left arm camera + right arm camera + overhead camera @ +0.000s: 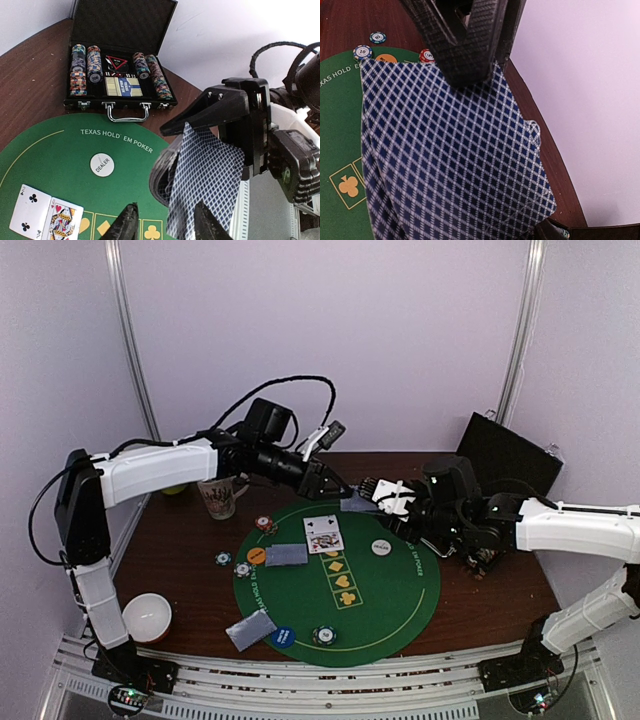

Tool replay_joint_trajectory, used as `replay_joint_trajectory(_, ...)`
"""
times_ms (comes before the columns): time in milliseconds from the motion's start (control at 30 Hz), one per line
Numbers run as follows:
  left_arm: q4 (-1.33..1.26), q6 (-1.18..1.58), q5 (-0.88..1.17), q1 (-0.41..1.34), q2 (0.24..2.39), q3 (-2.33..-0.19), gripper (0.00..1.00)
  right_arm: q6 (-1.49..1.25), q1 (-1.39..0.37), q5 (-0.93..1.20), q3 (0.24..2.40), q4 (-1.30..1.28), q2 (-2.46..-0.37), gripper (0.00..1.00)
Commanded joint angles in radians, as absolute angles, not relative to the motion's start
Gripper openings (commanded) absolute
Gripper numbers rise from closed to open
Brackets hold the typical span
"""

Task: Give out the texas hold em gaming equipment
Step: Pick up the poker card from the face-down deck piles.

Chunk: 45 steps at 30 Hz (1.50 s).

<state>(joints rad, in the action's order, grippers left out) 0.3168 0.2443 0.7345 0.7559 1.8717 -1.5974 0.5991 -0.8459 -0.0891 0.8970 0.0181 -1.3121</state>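
**A:** What sits furthest left on the desk (180, 560)?

**B:** One white bowl (148, 615) near the front edge. One patterned mug (220, 498) stands further back, beside the left arm.

**A:** How many loose chips?

**B:** Four. Three gather at the left rim of the round green mat (400, 610). The teal chip (222, 559) is on the bare wood, the blue-and-white chip (243, 569) is on the rim, and the red chip (264, 524) is further back. The fourth, a dark chip (322, 635), lies on the mat near its front edge.

**A:** Buttons?

**B:** Three. The orange button (256, 556) is at the left rim, the blue button (283, 636) is at the front, and the white dealer button (381, 547) is right of centre.

**A:** Cards lying flat?

**B:** There are two face-down lots. The rear face-down card (286, 555) is just right of the orange button. The front face-down card (250, 630) lies tilted across the mat's front-left rim, just beside the blue button. I cannot tell whether either is a single card. Two cards lie face up side by side: the two of clubs (31, 210) and the queen of hearts (62, 222).

**A:** And the hands?

**B:** The left hand (332, 488) is over the back of the mat with its fingers spread. The lower edge of the bundle of cards (450, 150) hangs between them. The right hand (372, 496) is pinching that bundle. The cards have blue diamond-patterned backs and are held in the air above the mat.

**A:** Far right?

**B:** One open black case (125, 20). It holds four rows of chips (77, 70) with a boxed deck (122, 86) in the middle.
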Motion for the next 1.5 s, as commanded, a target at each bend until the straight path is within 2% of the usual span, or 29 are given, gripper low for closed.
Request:
replay_joint_trajectory(0, 0.302, 0.234, 0.737, 0.741, 1.823, -1.598, 0.45, 0.595, -0.842, -0.083, 0.903, 0.046, -1.285, 0.47)
replay_joint_trajectory(100, 0.287, 0.252, 0.774, 0.741, 1.827, -1.585, 0.45, 0.598, -0.840, -0.086, 0.906, 0.045, -1.285, 0.47)
replay_joint_trajectory(267, 0.284, 0.255, 0.776, 0.741, 1.824, -1.585, 0.32, 0.603, -0.840, -0.087, 0.908, 0.041, -1.285, 0.47)
replay_joint_trajectory(600, 0.280, 0.242, 0.808, 0.741, 1.792, -1.568, 0.01, 0.601, -0.836, -0.093, 0.908, 0.040, -1.285, 0.47)
replay_joint_trajectory(1100, 0.202, 0.236, 0.794, 0.736, 1.754, -1.546, 0.00, 0.582, -0.827, -0.064, 0.907, 0.027, -1.272, 0.47)
replay_joint_trajectory(1467, 0.089, 0.257, 0.811, 0.615, 1.646, -1.455, 0.00, 0.574, -0.814, -0.064, 0.885, 0.018, -1.256, 0.47)
